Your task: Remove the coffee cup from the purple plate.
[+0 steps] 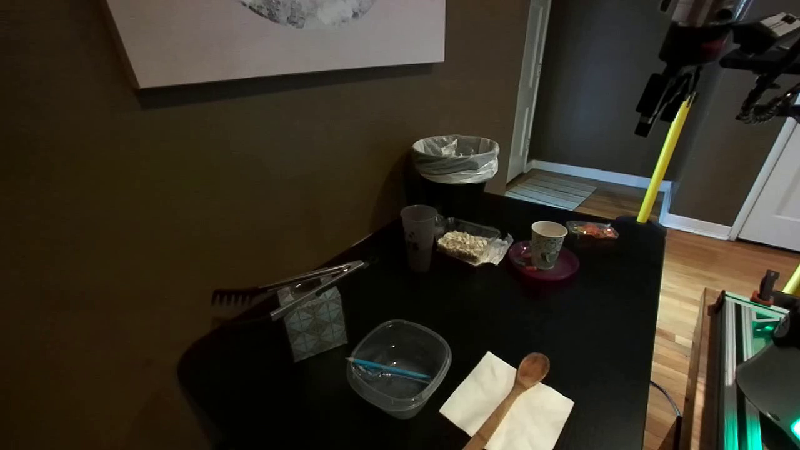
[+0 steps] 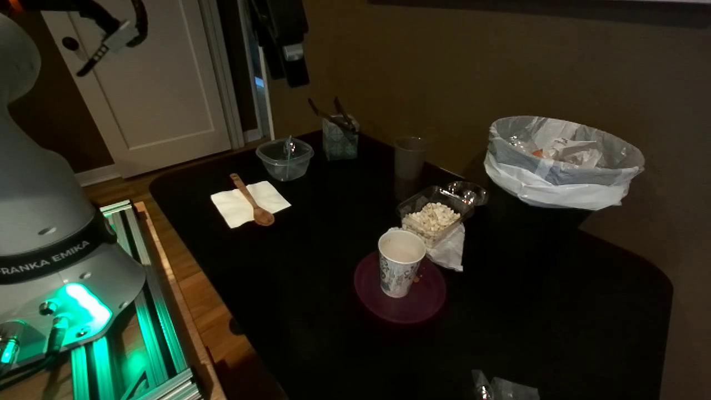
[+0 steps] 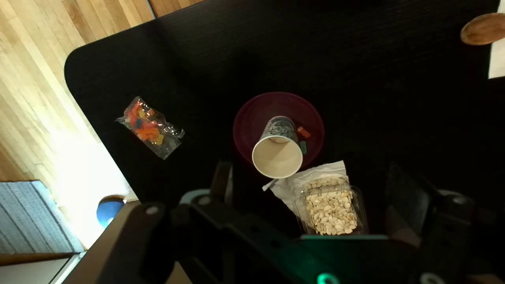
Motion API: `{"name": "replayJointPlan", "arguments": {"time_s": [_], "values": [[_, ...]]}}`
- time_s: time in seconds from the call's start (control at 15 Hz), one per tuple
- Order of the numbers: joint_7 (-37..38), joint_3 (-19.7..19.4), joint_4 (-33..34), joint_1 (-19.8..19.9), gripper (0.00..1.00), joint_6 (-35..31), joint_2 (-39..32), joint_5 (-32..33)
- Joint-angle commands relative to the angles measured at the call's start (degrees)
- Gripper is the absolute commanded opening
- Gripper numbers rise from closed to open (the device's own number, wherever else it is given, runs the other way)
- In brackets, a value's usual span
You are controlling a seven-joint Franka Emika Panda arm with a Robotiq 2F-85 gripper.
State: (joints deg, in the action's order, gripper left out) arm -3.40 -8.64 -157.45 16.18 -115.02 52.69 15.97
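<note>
Observe claw [image 3: 311, 182] spread wide, holding nothing. Locate coffee cup [image 2: 401, 266] below claw and well apart from it, upright on purple plate [image 2: 402, 311]. Record vertical long axis, wider mouth up, narrower base down.

Paper coffee cup [image 2: 397, 273]; smooth purple plate [image 2: 369, 284]; matt wooden spoon [image 1: 510, 400]; clear plastic tub [image 1: 403, 407].

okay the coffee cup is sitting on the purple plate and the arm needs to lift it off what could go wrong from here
The open gripper could squeeze too hard when it closes, since the coffee cup looks thin-walled and might buckle. A low grip might brush the reddish piece or the greenish piece off the purple plate, as both lie by the cup. A sideways bump could topple the cup toward the pale seeds near the plate.
</note>
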Motion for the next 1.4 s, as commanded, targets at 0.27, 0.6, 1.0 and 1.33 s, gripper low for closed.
{"name": "replayJointPlan", "arguments": {"time_s": [0.27, 0.6, 1.0, 1.33], "values": [[0.3, -0.4, 0.2, -0.5, 1.0, 0.3, 0.0, 0.3], [0.3, -0.4, 0.2, -0.5, 1.0, 0.3, 0.0, 0.3], [10.7, 1.2, 0.9, -0.3, 1.0, -4.7, -3.6, -4.8], [21.1, 5.8, 4.7, 3.3, 1.0, -14.4, -17.1, -2.1]]}}
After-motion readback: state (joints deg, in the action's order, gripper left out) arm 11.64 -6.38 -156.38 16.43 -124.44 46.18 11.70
